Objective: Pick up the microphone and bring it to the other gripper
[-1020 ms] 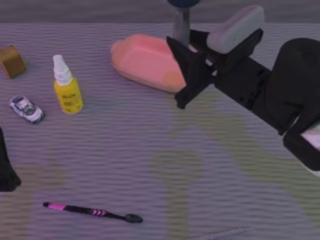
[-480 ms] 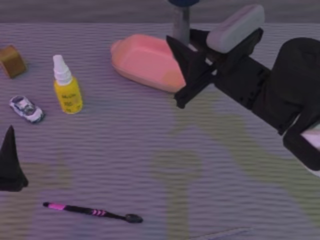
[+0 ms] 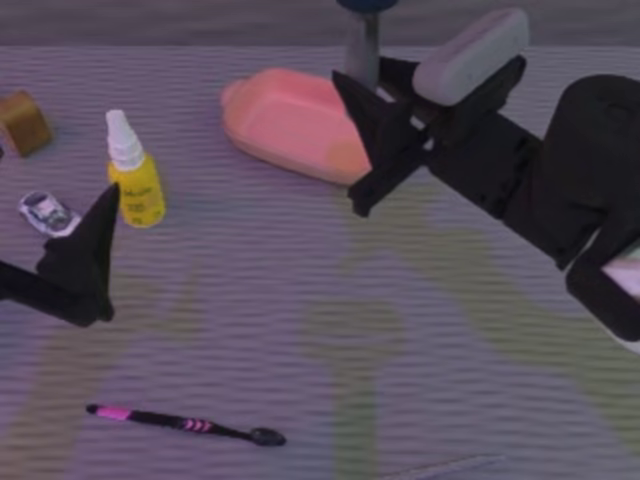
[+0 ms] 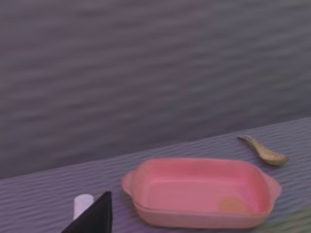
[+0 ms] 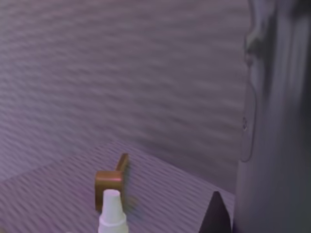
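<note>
pink dish [image 3: 290, 125] — yellow bottle [image 3: 136, 185], white cap — black toothbrush [image 3: 185, 424], pink marks

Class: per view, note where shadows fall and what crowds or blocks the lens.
Top view: soft arm shadows fall across the table below the right gripper. Left wrist view: the left gripper hides part of the bottle. Right wrist view: the microphone looms close, filling one side.

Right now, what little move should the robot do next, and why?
Probably the left gripper should keep moving toward the right gripper. The right gripper seems to hold the microphone upright by its grey handle, above the pink dish, while the left gripper is far off beside the yellow spray bottle. That gap has to close before any handover.
</note>
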Robot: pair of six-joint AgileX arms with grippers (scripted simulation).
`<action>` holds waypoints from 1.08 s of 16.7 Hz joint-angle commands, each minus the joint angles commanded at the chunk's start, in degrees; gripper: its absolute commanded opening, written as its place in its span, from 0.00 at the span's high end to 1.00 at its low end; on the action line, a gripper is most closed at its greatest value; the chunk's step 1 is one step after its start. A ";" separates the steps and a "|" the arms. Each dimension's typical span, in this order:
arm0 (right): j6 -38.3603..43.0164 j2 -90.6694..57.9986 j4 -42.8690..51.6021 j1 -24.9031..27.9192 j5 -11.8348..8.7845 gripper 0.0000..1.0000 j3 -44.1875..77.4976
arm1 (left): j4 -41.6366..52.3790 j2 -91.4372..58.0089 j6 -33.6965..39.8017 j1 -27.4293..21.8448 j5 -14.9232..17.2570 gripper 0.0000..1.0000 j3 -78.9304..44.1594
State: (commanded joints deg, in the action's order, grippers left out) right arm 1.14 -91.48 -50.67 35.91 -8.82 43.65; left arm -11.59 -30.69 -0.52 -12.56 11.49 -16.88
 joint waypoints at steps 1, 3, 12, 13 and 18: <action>0.00 0.00 0.00 0.00 0.00 1.00 0.00 | -1.77 -3.47 0.03 -1.41 1.30 0.00 -2.38; 0.00 0.00 0.00 0.00 0.00 1.00 0.00 | -5.35 -10.25 0.07 -4.26 3.90 0.00 -7.17; 0.00 0.00 0.00 0.00 0.00 1.00 0.00 | -14.47 -32.86 0.04 -13.38 12.24 0.00 -20.19; 0.00 0.00 0.00 0.00 0.00 1.00 0.00 | -14.64 -34.05 0.05 -13.76 12.59 0.00 -20.53; 0.00 0.00 0.00 0.00 0.00 1.00 0.00 | -14.73 -34.97 0.05 -14.03 12.83 0.00 -20.74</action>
State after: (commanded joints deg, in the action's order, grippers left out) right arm 1.14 -91.48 -50.67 35.91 -8.82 43.65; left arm -26.31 -65.67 -0.46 -26.59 24.32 -37.62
